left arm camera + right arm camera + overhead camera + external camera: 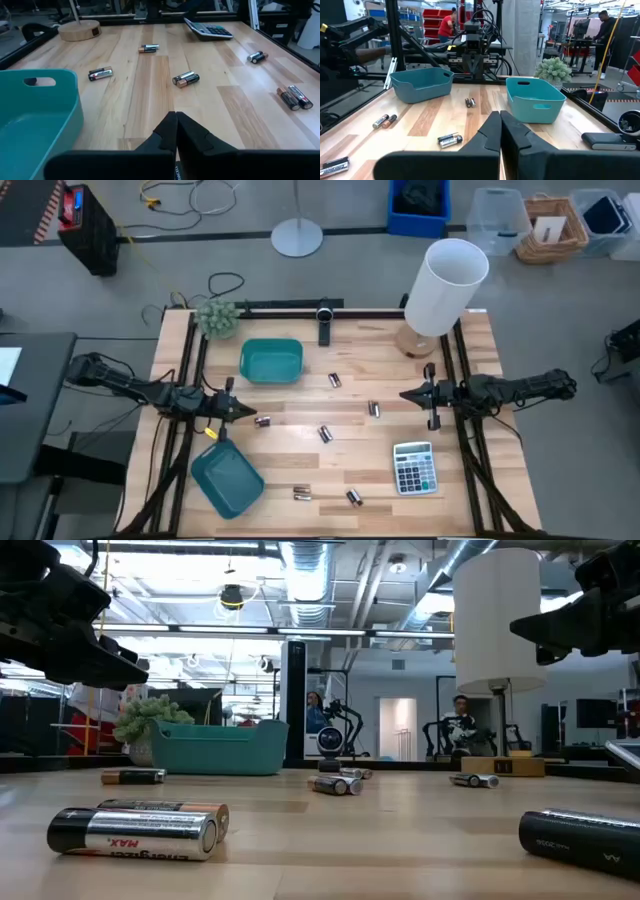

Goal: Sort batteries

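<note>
Twelve or so batteries [324, 434] lie scattered on the worktop [300, 465] through the middle and lower part of the high view, in touching pairs, none in either teal bin [271, 360]. Left pincer [243, 412] and right pincer [406, 394] hover closed and empty at centre left and centre right. Each battery looks small, rigid, smooth and apt to roll, so I would pinch across its middle.

dark-silver batteries [324, 434], lying scattered on tabletop
</note>
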Tool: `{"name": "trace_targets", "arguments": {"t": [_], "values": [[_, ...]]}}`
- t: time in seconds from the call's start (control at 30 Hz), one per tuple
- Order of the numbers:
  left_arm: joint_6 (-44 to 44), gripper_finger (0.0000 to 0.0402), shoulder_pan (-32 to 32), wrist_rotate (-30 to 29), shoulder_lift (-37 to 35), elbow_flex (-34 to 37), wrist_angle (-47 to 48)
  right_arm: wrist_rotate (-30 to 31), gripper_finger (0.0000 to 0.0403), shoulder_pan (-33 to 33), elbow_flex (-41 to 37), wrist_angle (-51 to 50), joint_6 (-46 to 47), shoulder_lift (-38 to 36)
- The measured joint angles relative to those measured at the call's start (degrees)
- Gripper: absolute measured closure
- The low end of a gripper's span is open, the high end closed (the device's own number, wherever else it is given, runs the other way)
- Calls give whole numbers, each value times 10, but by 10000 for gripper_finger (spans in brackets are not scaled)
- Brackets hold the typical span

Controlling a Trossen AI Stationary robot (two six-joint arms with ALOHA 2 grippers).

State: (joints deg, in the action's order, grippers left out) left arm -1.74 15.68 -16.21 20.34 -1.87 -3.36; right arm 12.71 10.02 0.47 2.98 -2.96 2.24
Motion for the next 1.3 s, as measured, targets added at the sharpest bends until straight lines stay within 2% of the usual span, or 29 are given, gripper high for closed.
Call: {"name": "trace_targets", "arguments": {"t": [1.1,1.23,1.3], "values": [[5,401,0,0,0,0,-1,0,385,0,0,0,0,0],[-13,401,0,9,-1,0,-28,0,385,0,0,0,0,0],[-17,401,0,10,-1,0,-92,0,385,0,0,0,0,0]]}}
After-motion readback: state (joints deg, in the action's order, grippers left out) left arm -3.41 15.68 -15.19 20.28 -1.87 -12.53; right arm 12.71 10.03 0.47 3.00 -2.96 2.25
